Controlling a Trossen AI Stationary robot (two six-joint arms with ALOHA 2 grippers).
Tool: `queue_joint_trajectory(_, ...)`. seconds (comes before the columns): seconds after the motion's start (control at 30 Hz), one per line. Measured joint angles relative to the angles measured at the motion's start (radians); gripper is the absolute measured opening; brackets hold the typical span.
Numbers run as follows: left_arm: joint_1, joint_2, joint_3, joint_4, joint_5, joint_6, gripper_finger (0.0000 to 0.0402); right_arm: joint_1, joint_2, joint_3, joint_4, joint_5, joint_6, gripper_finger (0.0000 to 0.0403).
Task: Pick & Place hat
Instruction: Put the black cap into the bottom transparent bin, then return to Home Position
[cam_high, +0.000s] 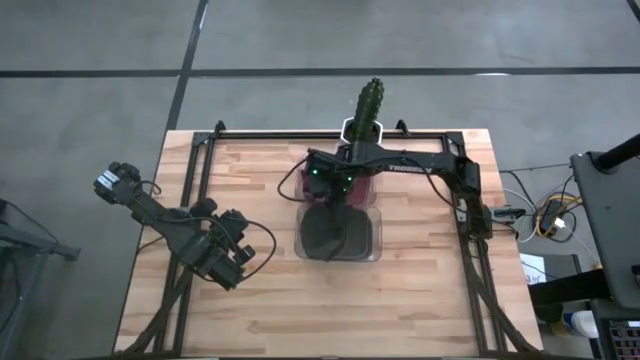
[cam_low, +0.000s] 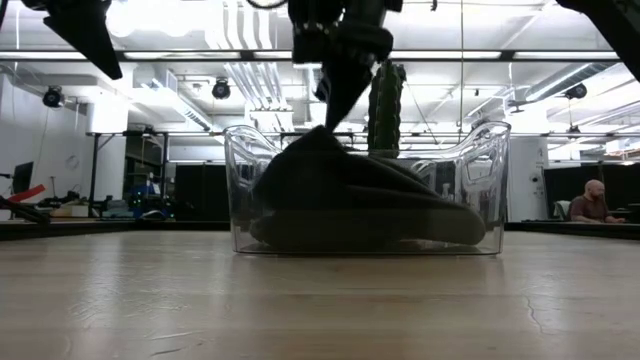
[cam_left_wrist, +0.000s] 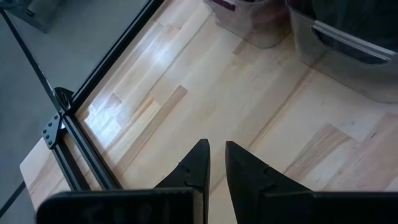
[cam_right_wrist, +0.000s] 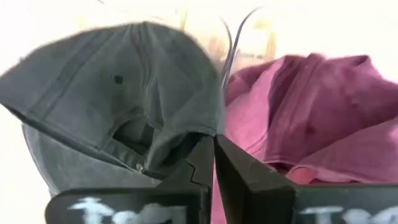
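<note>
right gripper (cam_right_wrist: 213, 155) is clamped on the dark hat's (cam_right_wrist: 112, 99) back edge inside the clear bin (cam_low: 240, 190); i lift straight up, clearing its walls.

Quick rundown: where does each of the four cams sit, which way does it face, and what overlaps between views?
High: above the table, looking straight down; both arms, clear bin and dark hat.
Low: at tabletop height, looking level across into the room; right gripper comes down onto the hat.
Left wrist: on the parked left arm, looking at bare table; left gripper in front.
Right wrist: over the bin; right gripper pinches the hat, pink cloth beside.
Shared: hat shows in high, low and right wrist.
</note>
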Motion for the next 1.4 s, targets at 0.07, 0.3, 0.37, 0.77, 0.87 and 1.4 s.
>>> queue_joint_trajectory(0.07,0.000,0.000,0.000,0.001,-0.009,0.000,0.0044,0.000,0.000,-0.041,0.024,0.000,0.007,0.0009)
queue_joint_trajectory(0.3,0.000,0.000,0.000,0.003,-0.027,-0.001,0.0044,0.000,-0.001,-0.122,0.048,0.000,0.016,0.0008)
queue_joint_trajectory(0.37,0.000,0.000,0.000,0.003,-0.027,-0.001,0.0044,0.000,-0.004,-0.123,0.041,0.000,0.026,0.0008)
queue_joint_trajectory(0.77,0.000,0.000,0.000,0.003,-0.027,0.066,0.0044,0.011,-0.011,0.010,-0.136,0.001,0.037,0.0008)
queue_joint_trajectory(0.87,-0.002,-0.004,0.000,0.000,-0.028,0.072,0.0044,0.020,-0.024,0.041,-0.174,0.003,0.045,0.0008)
queue_joint_trajectory(1.4,-0.341,-0.371,-0.160,0.068,-0.465,-0.114,0.0044,0.037,-0.648,-0.302,0.130,-0.009,0.094,0.0008)
